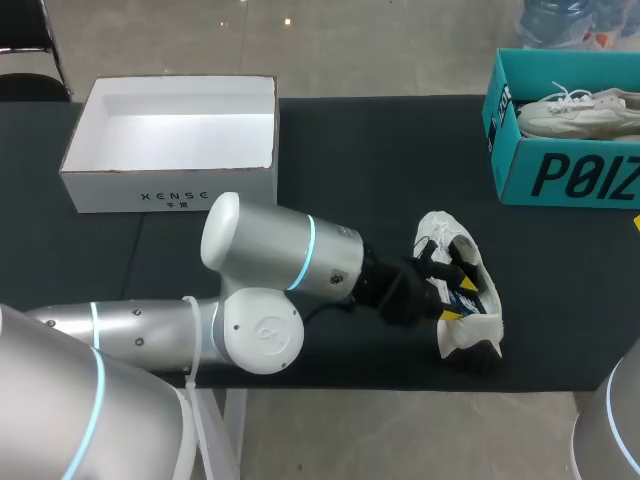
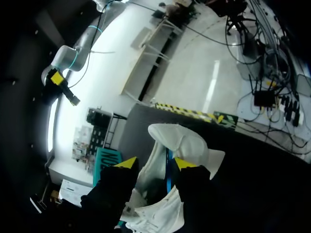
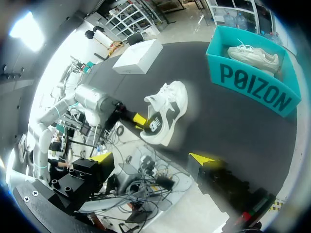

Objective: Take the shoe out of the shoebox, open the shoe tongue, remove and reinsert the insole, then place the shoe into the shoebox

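Head view: our left arm (image 1: 270,270) comes in from the left and reaches past the middle of the table (image 1: 350,160). Its left tool (image 1: 445,295) is at the white shoe (image 1: 465,250), near the front edge. The shoe is upright on its sole, and we can't read the finger gap from here. The teal shoebox (image 1: 560,175) sits at the far right, well apart from the shoe, with a second shoe (image 1: 575,112) lying in it. An open white box (image 1: 170,185) is at the far left. Left wrist view: the left tool is at a medium gap and at the shoe. The shoe's opening sits between the two yellow tips, and both fingertips are by the insole, not pressing the shoe between them. A blue strip (image 2: 168,170) shows inside the shoe, just beside one finger. Right wrist view: our right tool (image 3: 153,158) is spread wide, with nothing between the tips and touching nothing. It hangs past the table's front edge. Ahead of it we see the shoe on its sole with the left tool at its opening, with the shoebox and the second shoe beyond and the white box further off.
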`<state>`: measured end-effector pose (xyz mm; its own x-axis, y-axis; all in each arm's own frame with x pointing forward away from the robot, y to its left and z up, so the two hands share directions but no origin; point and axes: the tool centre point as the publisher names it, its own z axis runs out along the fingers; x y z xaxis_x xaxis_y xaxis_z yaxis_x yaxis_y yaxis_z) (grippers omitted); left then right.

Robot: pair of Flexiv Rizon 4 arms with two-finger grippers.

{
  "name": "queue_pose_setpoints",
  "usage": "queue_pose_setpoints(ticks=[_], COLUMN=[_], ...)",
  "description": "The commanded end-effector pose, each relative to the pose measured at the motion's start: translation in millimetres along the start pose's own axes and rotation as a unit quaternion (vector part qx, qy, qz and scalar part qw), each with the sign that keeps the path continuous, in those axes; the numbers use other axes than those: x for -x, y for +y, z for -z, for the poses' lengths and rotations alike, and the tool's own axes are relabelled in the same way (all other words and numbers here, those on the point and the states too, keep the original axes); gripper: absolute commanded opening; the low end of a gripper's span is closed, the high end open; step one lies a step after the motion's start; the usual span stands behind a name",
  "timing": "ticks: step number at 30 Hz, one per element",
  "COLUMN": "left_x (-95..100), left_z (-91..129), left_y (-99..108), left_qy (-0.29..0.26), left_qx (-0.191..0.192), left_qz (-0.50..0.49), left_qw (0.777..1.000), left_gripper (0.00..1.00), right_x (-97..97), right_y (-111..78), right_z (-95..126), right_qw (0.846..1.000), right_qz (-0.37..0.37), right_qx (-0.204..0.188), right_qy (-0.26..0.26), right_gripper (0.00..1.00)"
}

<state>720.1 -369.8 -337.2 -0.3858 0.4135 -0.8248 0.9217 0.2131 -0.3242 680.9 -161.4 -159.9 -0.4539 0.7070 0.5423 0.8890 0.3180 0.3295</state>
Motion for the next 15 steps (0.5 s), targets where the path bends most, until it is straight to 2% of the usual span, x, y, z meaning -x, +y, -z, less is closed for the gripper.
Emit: queue_pose_setpoints(ticks=[1,9,13,14,15], left_x=[5.4,19.8,16.6,16.0,15.7], left_z=[16.5,42.2,52.6,54.5,56.3], left_y=[-4.0,-8.5,-12.6,-13.4,-14.4], left_qy=[0.004,0.023,0.104,0.132,0.167], left_qx=[-0.004,-0.018,-0.053,-0.059,-0.067], left_qz=[-0.002,-0.011,-0.056,-0.073,-0.108], left_qw=[1.000,1.000,0.992,0.987,0.978], left_gripper=[1.00,1.00,1.00,0.52,0.24], right_x=[0.0,0.0,0.0,0.0,0.0], right_y=[-0.2,-0.2,-0.2,-0.2,-0.2], right_z=[0.1,0.1,0.1,0.1,0.1], right_qw=[1.000,1.000,1.000,1.000,1.000], right_qz=[-0.001,-0.001,-0.001,-0.001,-0.001], right_qx=[-0.001,-0.001,-0.001,-0.001,-0.001], right_qy=[-0.001,-0.001,-0.001,-0.001,-0.001], right_gripper=[1.00,1.00,1.00,1.00,1.00])
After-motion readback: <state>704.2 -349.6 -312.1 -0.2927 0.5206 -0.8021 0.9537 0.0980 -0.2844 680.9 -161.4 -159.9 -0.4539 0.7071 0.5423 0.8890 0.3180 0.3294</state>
